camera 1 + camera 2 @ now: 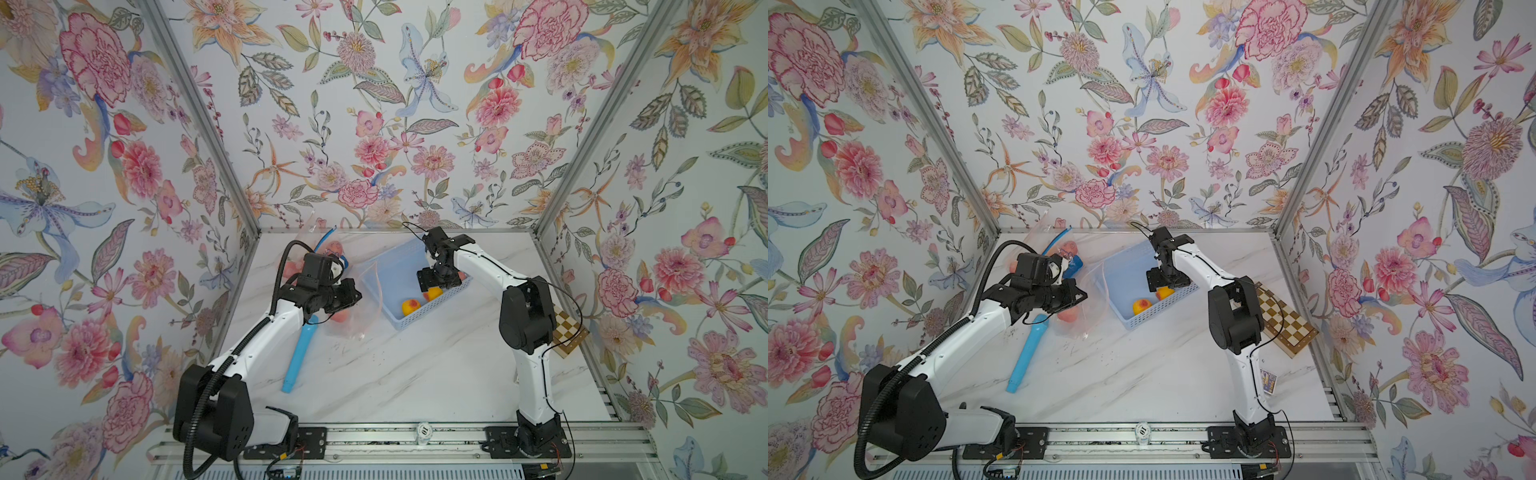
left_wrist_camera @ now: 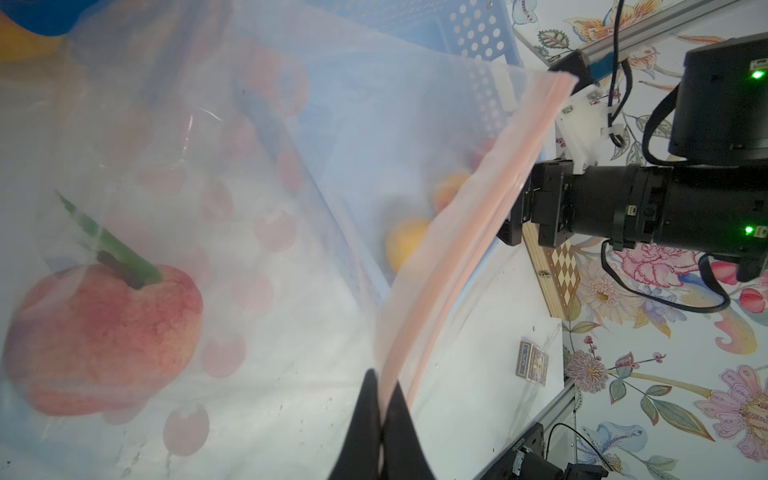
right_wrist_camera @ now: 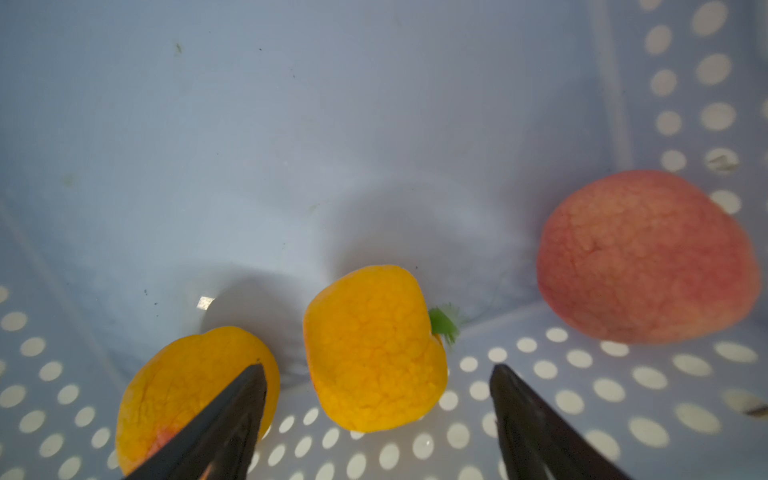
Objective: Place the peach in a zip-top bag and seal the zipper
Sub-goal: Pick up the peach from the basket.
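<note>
The left end effector (image 2: pixel 381 380) is pinched tight on the pink zipper strip (image 2: pixel 478 232) of the zip-top bag (image 2: pixel 291 187), which sits on the left of the desk (image 1: pixel 415 374) with a reddish peach (image 2: pixel 99 336) already inside it. Further right, the right end effector (image 3: pixel 378 368) hangs spread wide inside the blue basket (image 3: pixel 291 124), its fingers either side of a yellow peach (image 3: pixel 374 345) by the basket's near wall.
</note>
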